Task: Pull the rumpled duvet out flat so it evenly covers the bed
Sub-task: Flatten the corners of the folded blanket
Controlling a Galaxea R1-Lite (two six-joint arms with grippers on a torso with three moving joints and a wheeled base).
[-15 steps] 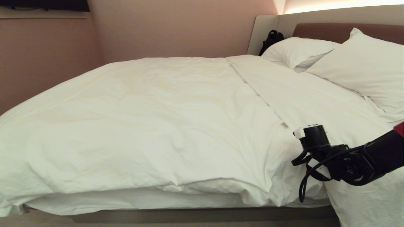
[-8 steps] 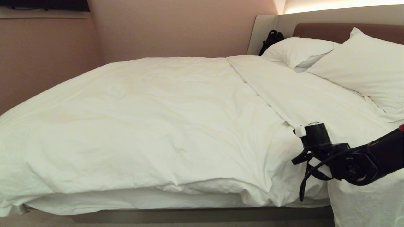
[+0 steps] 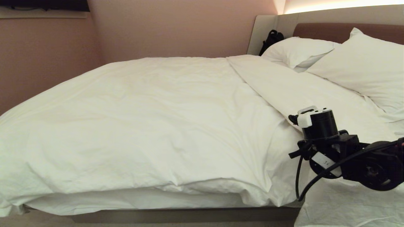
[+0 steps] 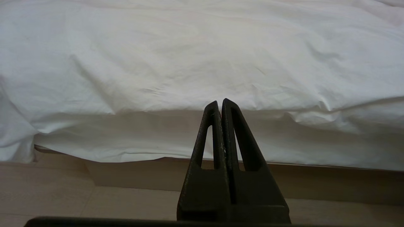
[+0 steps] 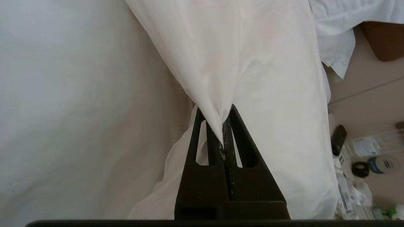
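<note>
The duvet (image 3: 151, 126), a thick, puffy white quilt marked by soft creases, is spread over most of the bed (image 3: 189, 214), with its folded-back top edge running diagonally toward the two white pillows (image 3: 363, 69). Along the near side its rumpled hem is seen hanging over the mattress edge above the grey-beige platform base. A pinch of the duvet's cloth is gripped between the closed fingers of the right gripper (image 5: 222, 132), and the fabric is drawn up into a taut, tent-like peak that fans away from the tips. In the head view the right arm's wrist is found over the duvet's near corner by the right-hand side of the bed. Compared with a second earlier, the wrist is seen higher and turned, and the corner of the duvet has been lifted, so that the cloth below it now hangs further left. The left gripper (image 4: 220, 105) is held low before the bedside, fingers pressed together on nothing. A black bag (image 3: 271, 39) is propped beside the headboard (image 3: 325, 31).
</note>
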